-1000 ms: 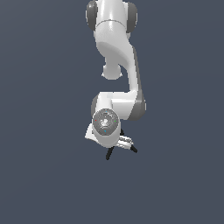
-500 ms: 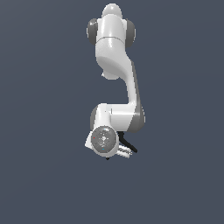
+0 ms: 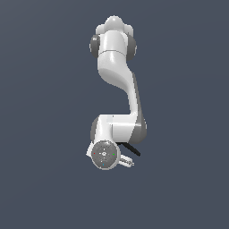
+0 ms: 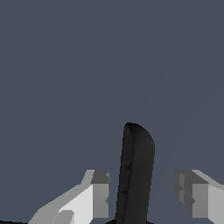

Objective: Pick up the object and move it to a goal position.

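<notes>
Wrist view: smooth rounded black object (image 4: 136, 175) between fingers (image 4: 99, 194)

You are looking at a made-up computer place, not a real room. All around the white robot arm (image 3: 118, 89) there is only flat dark grey-blue. You see no walls, no floor and no table, and everything looks smooth and drawn.
</notes>
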You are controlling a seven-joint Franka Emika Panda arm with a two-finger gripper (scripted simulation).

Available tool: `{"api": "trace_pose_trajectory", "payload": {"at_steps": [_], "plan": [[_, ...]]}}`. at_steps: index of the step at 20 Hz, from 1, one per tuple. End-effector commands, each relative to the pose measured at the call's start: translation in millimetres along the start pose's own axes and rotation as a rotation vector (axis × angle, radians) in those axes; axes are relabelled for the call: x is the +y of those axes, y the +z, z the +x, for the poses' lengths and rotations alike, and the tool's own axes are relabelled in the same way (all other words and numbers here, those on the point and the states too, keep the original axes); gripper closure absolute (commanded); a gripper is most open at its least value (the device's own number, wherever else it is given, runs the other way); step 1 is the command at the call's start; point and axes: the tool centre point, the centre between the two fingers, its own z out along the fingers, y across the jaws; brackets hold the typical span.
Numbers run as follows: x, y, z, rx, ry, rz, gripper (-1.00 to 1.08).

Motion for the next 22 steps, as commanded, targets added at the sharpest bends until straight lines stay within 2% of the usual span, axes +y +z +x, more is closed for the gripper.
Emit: {"api": "trace_pose_trajectory", "payload": {"at_steps": [1, 17, 18, 22], "plan": [[-0.6, 2.1, 3.1, -0.006, 0.007, 0.000, -0.20], [-1.9, 6.1, 9.1, -0.017, 0.019, -0.001, -0.20], [-1.9, 6.1, 9.1, -0.017, 0.019, -0.001, 1.08], [-1.9, 6.1, 9.1, -0.017, 0.019, -0.001, 1.08]]}}
